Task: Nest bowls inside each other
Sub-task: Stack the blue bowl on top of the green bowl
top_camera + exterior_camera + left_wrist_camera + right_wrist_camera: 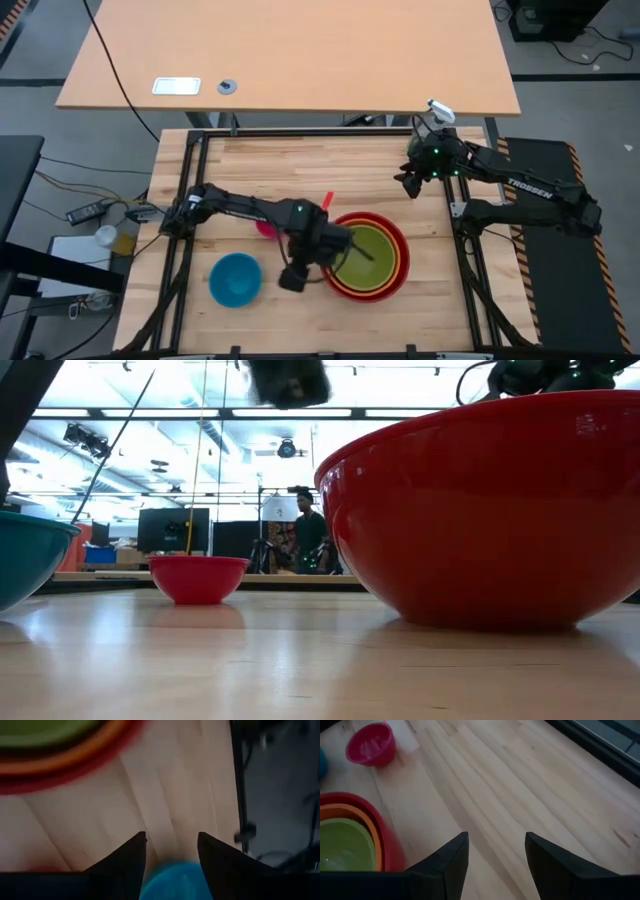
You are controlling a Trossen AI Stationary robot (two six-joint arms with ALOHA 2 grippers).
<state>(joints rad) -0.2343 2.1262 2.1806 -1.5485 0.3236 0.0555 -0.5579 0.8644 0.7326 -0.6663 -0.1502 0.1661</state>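
Left end effector (293,278) fingers apart, empty, over the wooden surface (300,160) between glossy blue plastic bowl (235,279) and lime green bowl (366,257), nested in orange (338,277), in red (399,240). Small magenta pink bowl (371,743) apart. Right end effector (410,182) apart, far corner.

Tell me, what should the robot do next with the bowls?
Probably move the left gripper over the blue bowl and grab it. Green bowl and orange already sit in the red bowl, blue is next in size, and the open fingers hold nothing.
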